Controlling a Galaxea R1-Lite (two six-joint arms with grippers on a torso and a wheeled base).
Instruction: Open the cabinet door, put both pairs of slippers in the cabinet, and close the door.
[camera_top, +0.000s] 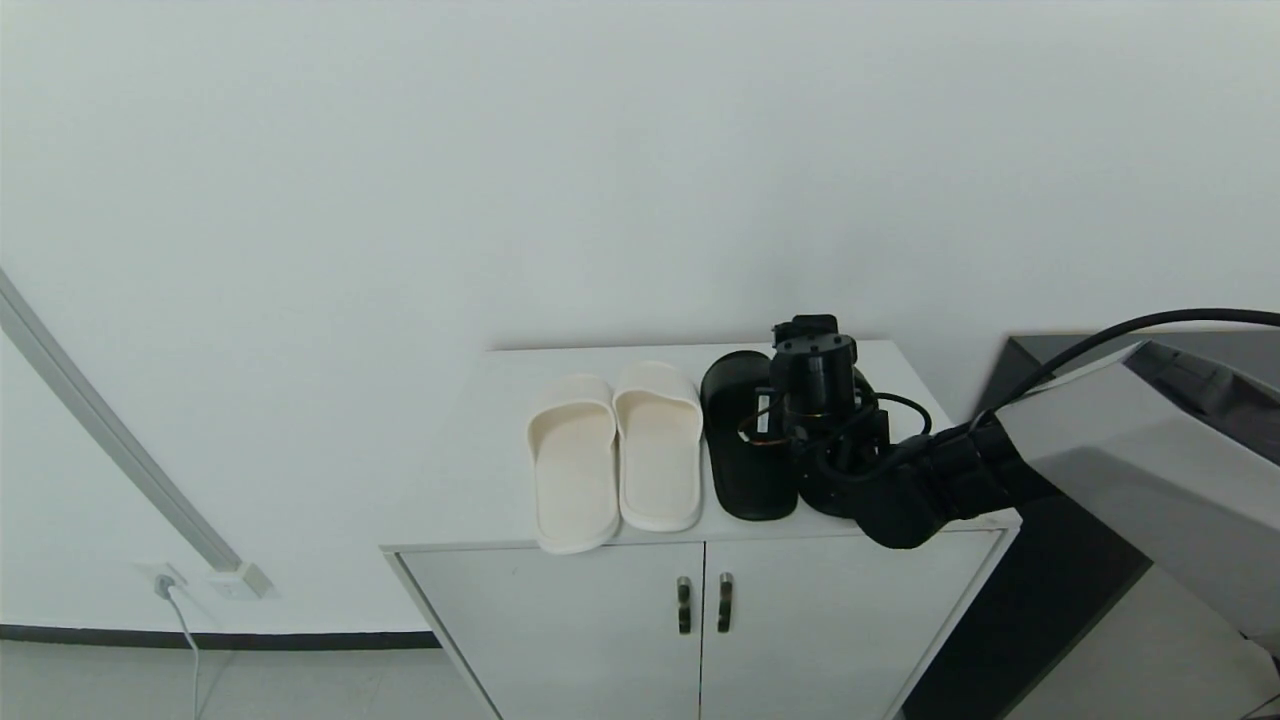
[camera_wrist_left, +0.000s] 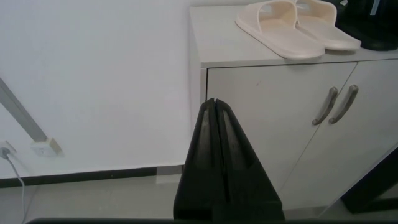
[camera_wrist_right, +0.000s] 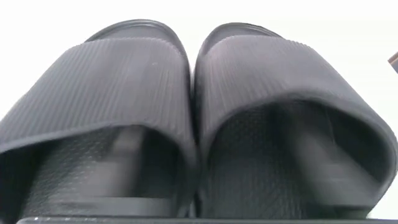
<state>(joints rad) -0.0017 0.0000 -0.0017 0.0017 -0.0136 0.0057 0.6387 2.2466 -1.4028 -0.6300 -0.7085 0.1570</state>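
R tool (camera_top: 835, 480) at black slippers (camera_wrist_right: 124, 106), grip can't tell; L tool (camera_wrist_left: 215, 107) closed, empty. Doors (camera_top: 560, 630) shut; nudge could drop one.

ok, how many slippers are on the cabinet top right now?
4, all on the cabinet top: a white pair side by side, a black pair at its right, one of them mostly covered by the right arm.

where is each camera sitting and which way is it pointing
Head view: on the head, looking down at the cabinet, white slippers and black slippers; right arm shows.
Left wrist view: low, facing the cabinet doors; left gripper shows, jaws shut.
Right wrist view: close up on the black slippers' straps.
Head and left wrist share the white slippers.
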